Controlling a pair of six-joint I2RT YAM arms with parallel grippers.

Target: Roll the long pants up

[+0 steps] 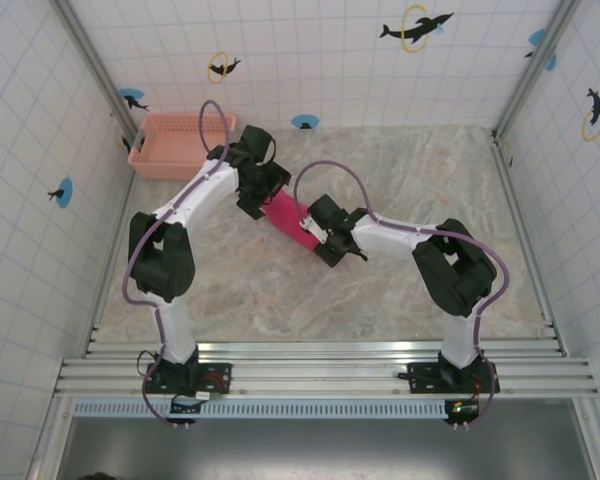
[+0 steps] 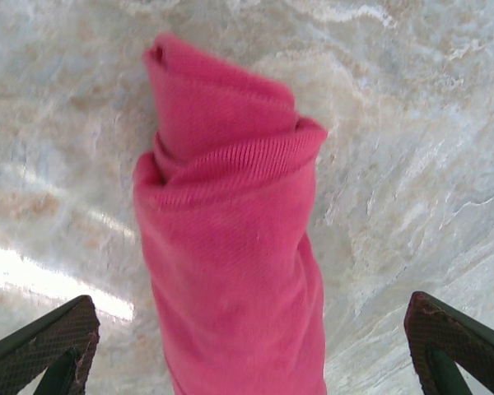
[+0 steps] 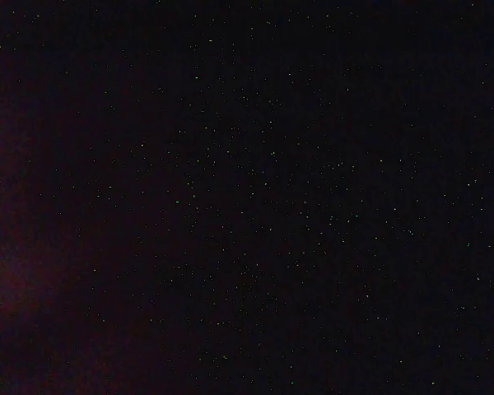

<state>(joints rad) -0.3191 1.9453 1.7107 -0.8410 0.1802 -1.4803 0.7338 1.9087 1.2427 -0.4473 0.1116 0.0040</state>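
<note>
The long pants lie on the marble table as a tight magenta-pink roll, running diagonally between my two grippers. In the left wrist view the roll reaches up the middle, its spiral end at the top. My left gripper hangs over the roll's upper left end, open wide. Its dark fingers stand well clear on either side of the cloth. My right gripper sits on the roll's lower right end, which disappears into it. It looks shut on the cloth. The right wrist view is black, its lens covered.
A pale pink lattice basket stands at the back left against the tiled wall, just behind the left arm. Bare marble table spreads to the right of the roll and in front of it. Metal rails run along the near edge.
</note>
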